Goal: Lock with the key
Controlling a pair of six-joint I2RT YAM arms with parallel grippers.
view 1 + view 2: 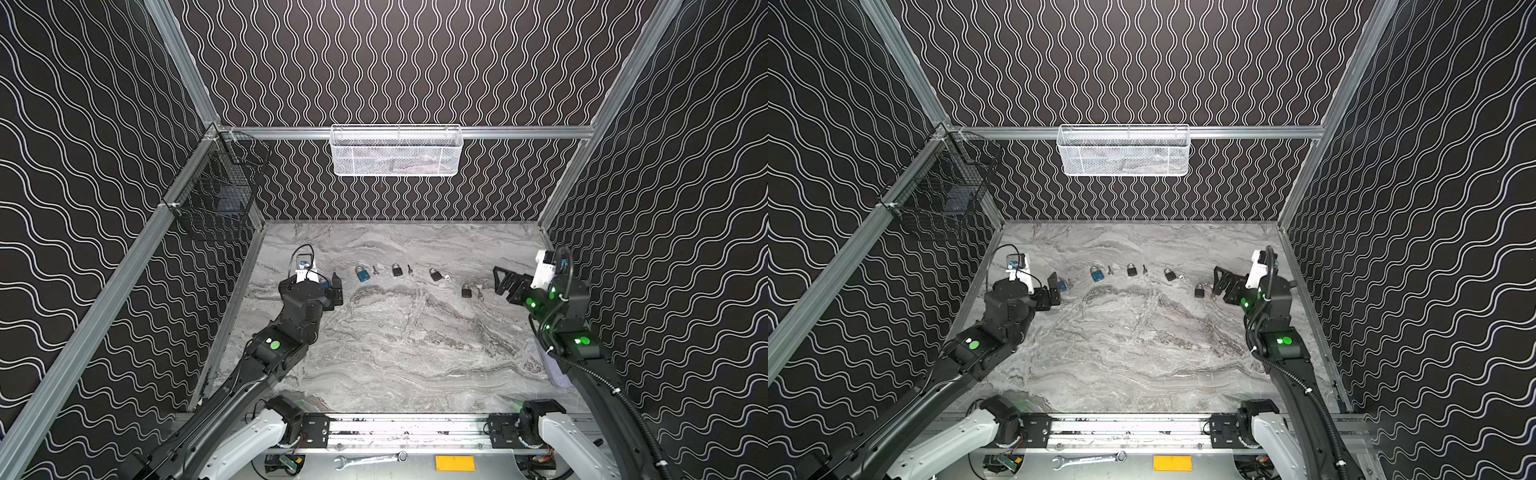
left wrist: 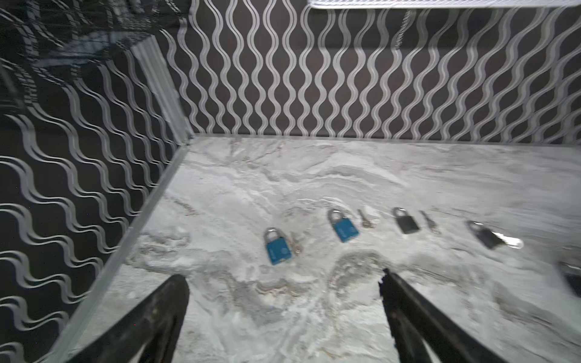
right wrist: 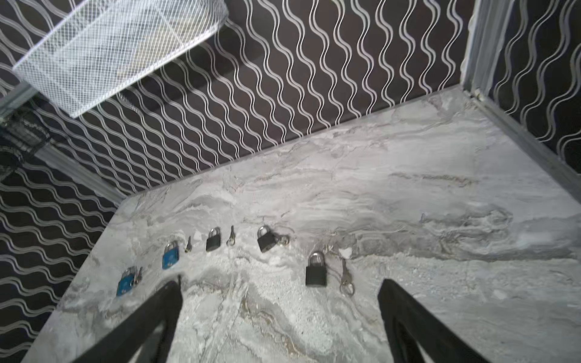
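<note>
Left gripper (image 2: 284, 278) and right gripper (image 3: 279, 284) are hanging wide open, empty; pinching the flat key (image 3: 345, 274) risks skidding it.

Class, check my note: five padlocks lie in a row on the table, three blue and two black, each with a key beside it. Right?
No, the colours are swapped: the right wrist view shows two blue padlocks and three black padlocks. The rest stands.

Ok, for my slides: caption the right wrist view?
Open right gripper facing two blue padlocks, three black padlocks, a key by each.
</note>
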